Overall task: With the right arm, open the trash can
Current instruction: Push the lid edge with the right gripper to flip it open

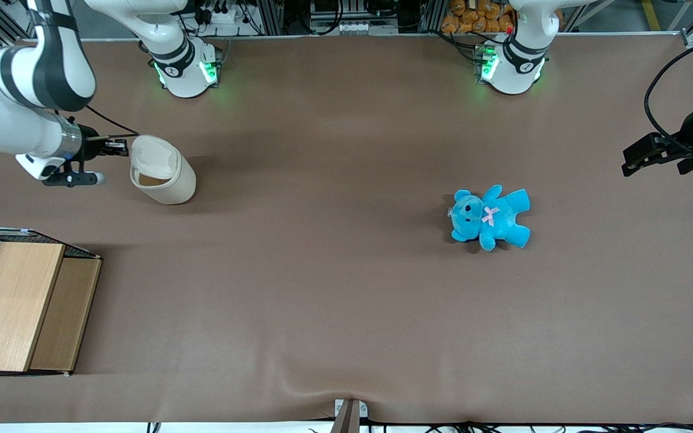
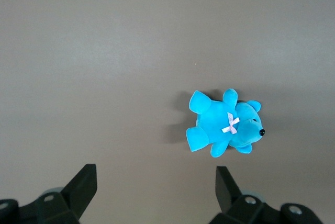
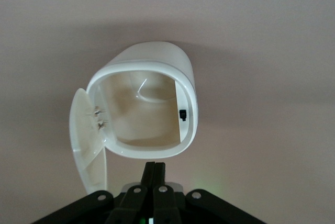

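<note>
From the front I see the trash can (image 1: 163,171) on the brown counter (image 1: 334,288) toward the working arm's end, with my end effector (image 1: 119,147) just beside its rim. It looks light, thin, slick plastic, likely to slide if nudged. On the right wrist camera the lid (image 3: 86,140) hangs swung open and the end effector's (image 3: 155,170) fingers sit pressed together, empty.

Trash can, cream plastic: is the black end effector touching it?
Cannot tell. In front view the black end effector sits beside the cream plastic trash can; no plain gap or contact.
</note>
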Tool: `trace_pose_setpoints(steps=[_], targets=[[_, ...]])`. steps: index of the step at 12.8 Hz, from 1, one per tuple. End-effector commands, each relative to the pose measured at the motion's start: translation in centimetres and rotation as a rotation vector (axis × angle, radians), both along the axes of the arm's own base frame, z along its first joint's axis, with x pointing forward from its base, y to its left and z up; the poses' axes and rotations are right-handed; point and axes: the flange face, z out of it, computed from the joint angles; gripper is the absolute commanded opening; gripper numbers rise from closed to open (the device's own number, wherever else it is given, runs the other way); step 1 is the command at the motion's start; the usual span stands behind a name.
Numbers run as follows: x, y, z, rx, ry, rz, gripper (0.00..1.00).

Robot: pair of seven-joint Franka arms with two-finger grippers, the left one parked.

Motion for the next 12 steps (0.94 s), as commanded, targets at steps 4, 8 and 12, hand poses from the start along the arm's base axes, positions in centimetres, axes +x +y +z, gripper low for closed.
trace_pose_setpoints(steps=[4, 8, 12], targets=[[2.8, 5.1, 9.4, -0.057, 0.003, -0.045, 1.0], [5.5, 4.6, 14.8, -0.056, -0.075, -0.04, 1.0], [8.6, 3.8, 19.3, -0.068, -0.092, -0.047, 1.0]])
